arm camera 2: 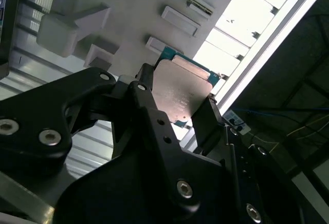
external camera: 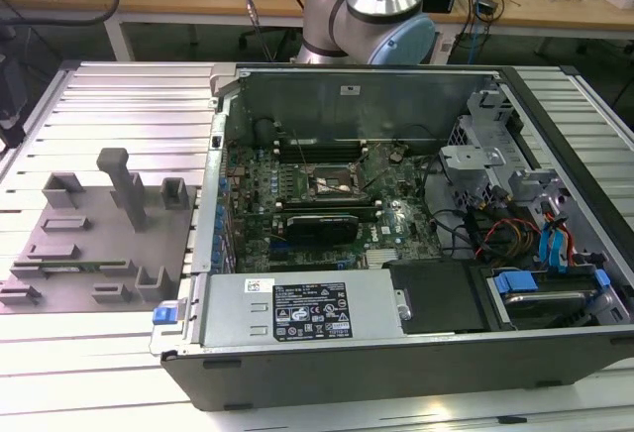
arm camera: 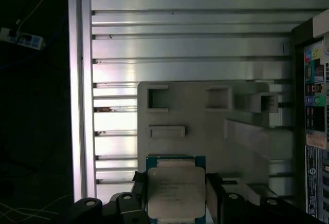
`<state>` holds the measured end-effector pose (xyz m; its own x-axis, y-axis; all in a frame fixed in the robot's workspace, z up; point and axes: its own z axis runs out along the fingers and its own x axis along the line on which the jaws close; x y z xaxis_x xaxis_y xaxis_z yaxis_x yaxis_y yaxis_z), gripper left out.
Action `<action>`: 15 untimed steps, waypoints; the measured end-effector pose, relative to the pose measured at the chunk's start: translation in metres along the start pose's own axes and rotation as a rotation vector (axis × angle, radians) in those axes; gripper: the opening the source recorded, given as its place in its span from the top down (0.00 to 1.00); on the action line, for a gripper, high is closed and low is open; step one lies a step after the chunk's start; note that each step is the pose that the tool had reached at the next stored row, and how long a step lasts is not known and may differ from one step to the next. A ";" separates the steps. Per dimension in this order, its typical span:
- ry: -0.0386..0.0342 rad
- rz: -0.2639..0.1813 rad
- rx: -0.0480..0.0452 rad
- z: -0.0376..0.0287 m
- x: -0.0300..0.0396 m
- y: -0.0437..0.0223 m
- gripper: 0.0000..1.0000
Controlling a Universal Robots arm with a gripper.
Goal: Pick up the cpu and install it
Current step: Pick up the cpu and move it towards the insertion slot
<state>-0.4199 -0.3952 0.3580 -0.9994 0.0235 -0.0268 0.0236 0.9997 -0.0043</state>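
Black claw is pinched on the cpu, one finger on each of two opposite edges. The gap is just the chip's width, with both pads tight on the rim. The second wrist view agrees: claw closed on the cpu, silvery lid towards the camera, green board edge showing past the lid.

- The cpu sits square between the fingers, lid flat to the first wrist camera.
- Behind it is the grey fixture plate, and the chip overlaps one edge of that plate. Can't tell whether it is touching the plate or clear of it.
- The plate lies on the slatted aluminium table. The computer case is just beside it.

Exterior view:
- The fixture plate is on the table towards the exterior view's left edge, with blocks and pockets standing up from it.
- The open computer case takes the middle and the exterior view's right of the table.
- Inside the case are the motherboard, with the dark socket near its middle, and the power supply along the near wall.
- The socket is well apart from the fixture plate.
- The arm rises behind the far edge of the case.
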 end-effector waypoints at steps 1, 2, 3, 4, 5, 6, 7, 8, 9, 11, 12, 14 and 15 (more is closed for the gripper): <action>-0.0001 0.000 -0.0001 -0.0009 0.0000 0.0001 0.45; 0.0000 0.000 -0.0001 -0.0018 0.0000 0.0002 0.45; -0.0001 0.000 -0.0001 -0.0037 -0.0001 0.0005 0.45; -0.0001 0.000 -0.0001 -0.0059 -0.0002 0.0007 0.45; -0.0001 0.000 -0.0001 -0.0073 -0.0002 0.0008 0.45; -0.0001 0.000 -0.0001 -0.0085 -0.0002 0.0008 0.45; -0.0001 0.000 0.0000 -0.0105 -0.0003 0.0009 0.45; -0.0001 0.000 -0.0001 -0.0119 -0.0003 0.0009 0.45; -0.0001 0.000 -0.0001 -0.0141 -0.0004 0.0010 0.45; 0.0000 0.000 -0.0001 -0.0195 -0.0005 0.0011 0.45; -0.0001 0.000 -0.0001 -0.0213 -0.0005 0.0011 0.45; 0.0000 0.000 -0.0001 -0.0260 -0.0007 0.0012 0.45; -0.0001 0.000 -0.0001 -0.0295 -0.0007 0.0013 0.45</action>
<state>-0.4199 -0.3938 0.3875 -0.9994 0.0235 -0.0269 0.0236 0.9997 -0.0042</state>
